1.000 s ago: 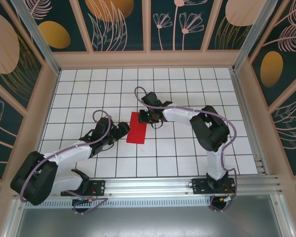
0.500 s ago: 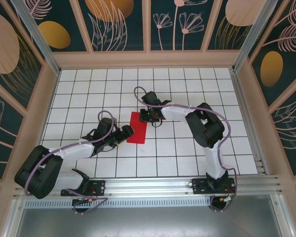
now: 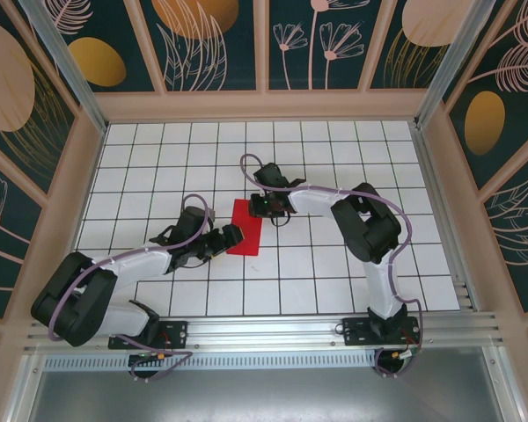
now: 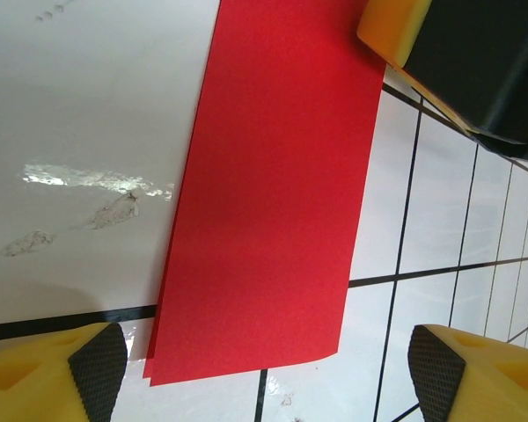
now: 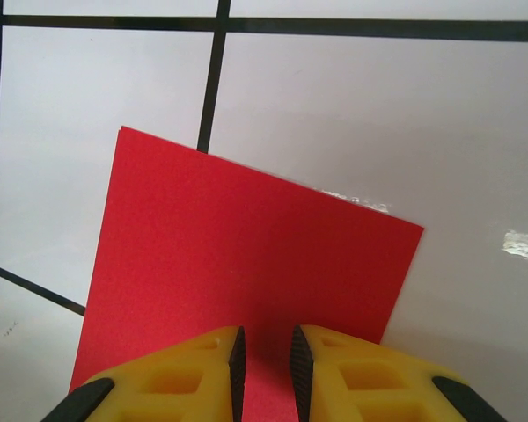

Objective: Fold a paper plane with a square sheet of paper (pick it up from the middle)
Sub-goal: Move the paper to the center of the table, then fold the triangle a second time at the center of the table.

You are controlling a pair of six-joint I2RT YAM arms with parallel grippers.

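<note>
Red folded paper (image 3: 245, 227) flat; left gripper (image 4: 266, 362) released wide; right gripper (image 5: 264, 360) nearly clenched, paper's edge hidden beneath.

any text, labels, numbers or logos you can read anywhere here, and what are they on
None can be read.
The red paper is plain.
The white grid table bears only black lines.
The wall panels carry flower and leaf drawings, no letters.
The left claw and right claw are unmarked yellow and black.
</note>
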